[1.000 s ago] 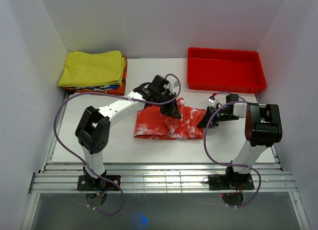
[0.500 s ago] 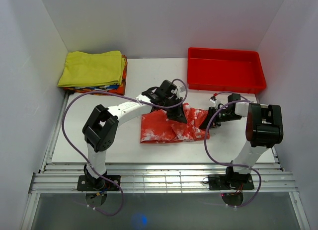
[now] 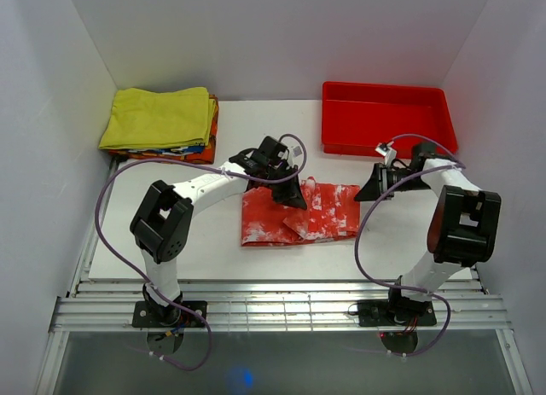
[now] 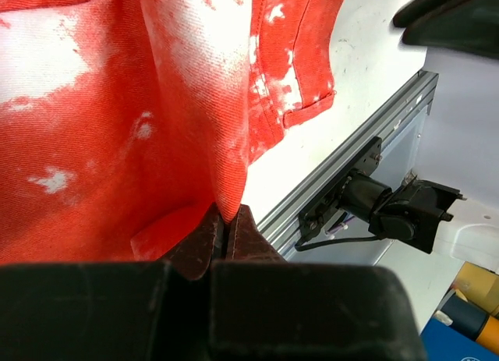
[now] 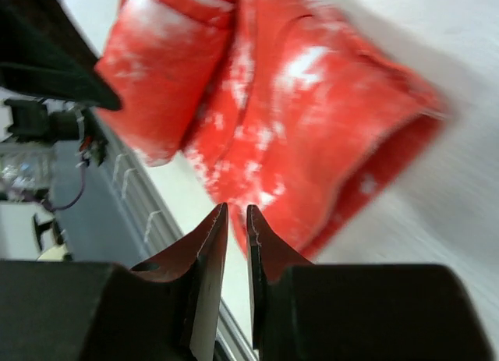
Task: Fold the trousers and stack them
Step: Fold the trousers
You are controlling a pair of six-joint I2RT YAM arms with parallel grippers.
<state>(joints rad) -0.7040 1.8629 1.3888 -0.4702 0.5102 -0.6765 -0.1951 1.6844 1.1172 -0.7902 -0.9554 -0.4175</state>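
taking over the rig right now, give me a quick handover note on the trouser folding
Left gripper: shut, pinching a fold of the trousers.
Right gripper: slightly parted, empty, just off the right end of the cloth.
Position: a rumpled folded bundle mid-table.
Done: legs folded into a bundle.
Left: tidy the fold, then probably carry it to the garment stack, topped with yellow cloth, at back left.

Matt woven-cloth trousers [image 3: 328, 209], smooth plastic tray [image 3: 384, 146]

The table [image 3: 194, 253] holds 1 pair of trousers [image 3: 328, 212], 1 red tray [image 3: 388, 148] and 1 pile of folded clothes [image 3: 162, 118]; 2 robot arms stand by, left arm [image 3: 205, 183] and right arm [image 3: 461, 216].
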